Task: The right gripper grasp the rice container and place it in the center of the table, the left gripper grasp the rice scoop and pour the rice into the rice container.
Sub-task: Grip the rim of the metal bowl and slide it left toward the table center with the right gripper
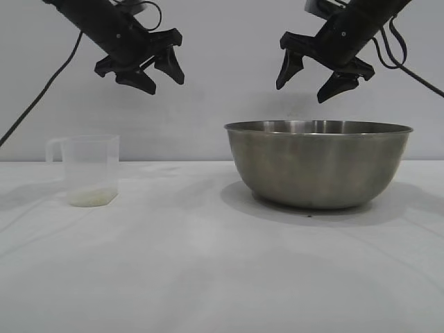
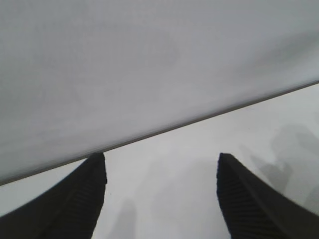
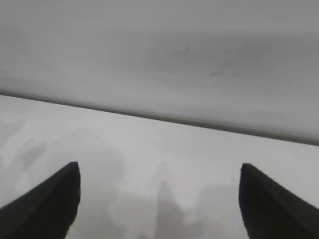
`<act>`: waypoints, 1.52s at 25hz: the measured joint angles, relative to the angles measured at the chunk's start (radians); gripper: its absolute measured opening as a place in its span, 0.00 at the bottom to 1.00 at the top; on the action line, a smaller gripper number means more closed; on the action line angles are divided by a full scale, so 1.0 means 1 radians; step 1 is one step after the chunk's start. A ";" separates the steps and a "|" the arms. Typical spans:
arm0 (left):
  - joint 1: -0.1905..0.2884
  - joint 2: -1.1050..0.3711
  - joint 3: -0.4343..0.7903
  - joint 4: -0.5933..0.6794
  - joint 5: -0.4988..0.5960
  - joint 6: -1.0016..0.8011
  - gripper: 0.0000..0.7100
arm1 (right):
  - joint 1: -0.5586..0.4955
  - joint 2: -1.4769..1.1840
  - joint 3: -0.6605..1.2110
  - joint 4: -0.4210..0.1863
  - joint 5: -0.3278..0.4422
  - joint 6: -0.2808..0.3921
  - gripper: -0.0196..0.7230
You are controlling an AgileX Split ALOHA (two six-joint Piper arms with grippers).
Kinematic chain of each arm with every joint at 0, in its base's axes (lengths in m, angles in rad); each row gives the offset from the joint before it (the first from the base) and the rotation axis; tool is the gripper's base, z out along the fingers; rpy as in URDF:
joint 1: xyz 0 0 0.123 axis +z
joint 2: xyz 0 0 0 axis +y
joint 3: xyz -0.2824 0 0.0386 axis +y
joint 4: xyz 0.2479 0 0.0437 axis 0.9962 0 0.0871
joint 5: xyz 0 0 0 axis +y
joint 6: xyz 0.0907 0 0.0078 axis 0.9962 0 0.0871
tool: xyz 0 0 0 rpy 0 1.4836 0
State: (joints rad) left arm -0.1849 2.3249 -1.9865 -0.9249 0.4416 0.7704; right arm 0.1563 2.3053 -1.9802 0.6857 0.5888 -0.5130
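Steel bowl (image 1: 319,166) sits right of centre on the white table (image 1: 208,277), well apart from the plastic scoop (image 1: 90,170) at left, rice (image 1: 91,197) thinly covering its bottom; left gripper (image 1: 161,73) and right gripper (image 1: 309,82) hang above, jaws apart, holding nothing

On the table (image 1: 208,277), the scoop (image 1: 90,170) stands upright at the left and the bowl (image 1: 318,163) at the right, well apart from each other. The rice (image 1: 91,197) lies in the bottom of the scoop. The left gripper (image 1: 149,69) hangs above the scoop, slightly to its right; the right gripper (image 1: 316,76) hangs above the bowl. A wall (image 1: 222,41) rises behind the table.
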 joint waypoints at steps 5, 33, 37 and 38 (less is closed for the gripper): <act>0.000 0.000 0.000 0.000 0.000 0.000 0.60 | 0.000 0.000 0.000 0.000 0.004 0.000 0.77; 0.000 0.000 0.000 0.000 0.025 0.000 0.60 | -0.095 -0.183 -0.003 -0.290 0.538 0.236 0.77; 0.000 0.000 0.000 0.000 0.029 0.000 0.60 | -0.095 -0.183 -0.003 -0.329 0.619 0.276 0.77; 0.000 0.000 0.000 0.000 0.029 0.000 0.60 | -0.095 -0.183 -0.003 -0.336 0.634 0.282 0.77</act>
State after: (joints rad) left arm -0.1849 2.3249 -1.9865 -0.9249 0.4704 0.7704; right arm 0.0613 2.1218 -1.9828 0.3494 1.2228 -0.2305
